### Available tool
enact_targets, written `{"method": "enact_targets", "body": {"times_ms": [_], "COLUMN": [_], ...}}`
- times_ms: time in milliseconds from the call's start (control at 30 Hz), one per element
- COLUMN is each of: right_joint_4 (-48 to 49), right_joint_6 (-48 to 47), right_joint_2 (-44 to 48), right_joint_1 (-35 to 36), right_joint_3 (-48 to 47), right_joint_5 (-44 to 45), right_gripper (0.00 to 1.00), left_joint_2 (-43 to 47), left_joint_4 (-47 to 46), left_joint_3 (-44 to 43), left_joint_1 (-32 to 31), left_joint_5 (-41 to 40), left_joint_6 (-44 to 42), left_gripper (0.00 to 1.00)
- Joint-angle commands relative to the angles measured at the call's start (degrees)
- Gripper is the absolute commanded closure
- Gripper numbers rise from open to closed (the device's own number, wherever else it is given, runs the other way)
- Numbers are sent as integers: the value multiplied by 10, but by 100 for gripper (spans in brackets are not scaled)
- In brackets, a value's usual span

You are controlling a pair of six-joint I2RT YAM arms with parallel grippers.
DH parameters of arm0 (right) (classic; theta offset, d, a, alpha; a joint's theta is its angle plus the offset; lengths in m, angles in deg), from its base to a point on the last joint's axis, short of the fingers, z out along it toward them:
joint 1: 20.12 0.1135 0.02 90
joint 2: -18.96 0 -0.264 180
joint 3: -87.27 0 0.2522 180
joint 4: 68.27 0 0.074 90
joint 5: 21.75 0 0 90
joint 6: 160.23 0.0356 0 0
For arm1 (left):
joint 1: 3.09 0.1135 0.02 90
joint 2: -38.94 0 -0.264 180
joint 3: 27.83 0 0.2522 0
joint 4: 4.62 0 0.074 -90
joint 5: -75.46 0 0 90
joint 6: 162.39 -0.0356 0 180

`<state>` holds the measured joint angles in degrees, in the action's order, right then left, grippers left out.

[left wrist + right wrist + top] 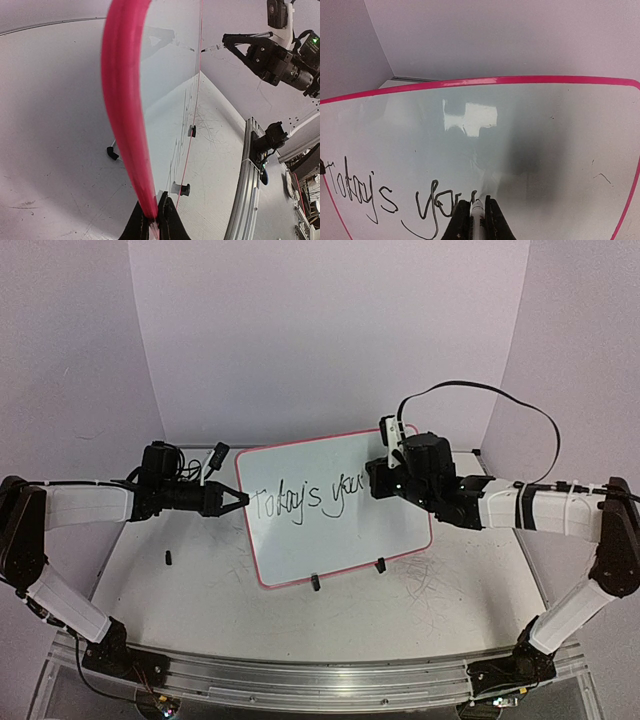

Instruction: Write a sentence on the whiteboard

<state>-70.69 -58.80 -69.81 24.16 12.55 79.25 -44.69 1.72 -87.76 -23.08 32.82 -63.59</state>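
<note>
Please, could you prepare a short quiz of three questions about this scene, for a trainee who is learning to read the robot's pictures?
1. True or false: the left gripper is shut on the left edge of the large white whiteboard with a thin red-pink rim.
2. Choose one: what does the right gripper hold? A) a white marker B) a grey eraser C) nothing
3. Fill the gap: the first word of the black handwritten sentence on the board is "____".
Key: 1 true; 2 A; 3 Today's.
</note>
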Motion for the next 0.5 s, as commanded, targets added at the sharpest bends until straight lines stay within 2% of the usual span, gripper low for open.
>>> {"method": "enact_targets", "body": {"times_ms": [0,467], "right_joint_4": [19,17], "right_joint_6": [-7,0], "right_joint_2": [-8,-17], "right_joint_1": [-5,-8], "right_joint_3": [-31,-17], "right_joint_5": [14,23], "right_gripper": [100,100], "left_joint_2": [-11,-13], "left_joint_4": [30,31], "left_joint_3": [-9,-11], "left_joint_1": [-1,-1], "left_joint_5": [-96,-94], "left_joint_6": [-38,-39], "left_gripper": [100,100]}}
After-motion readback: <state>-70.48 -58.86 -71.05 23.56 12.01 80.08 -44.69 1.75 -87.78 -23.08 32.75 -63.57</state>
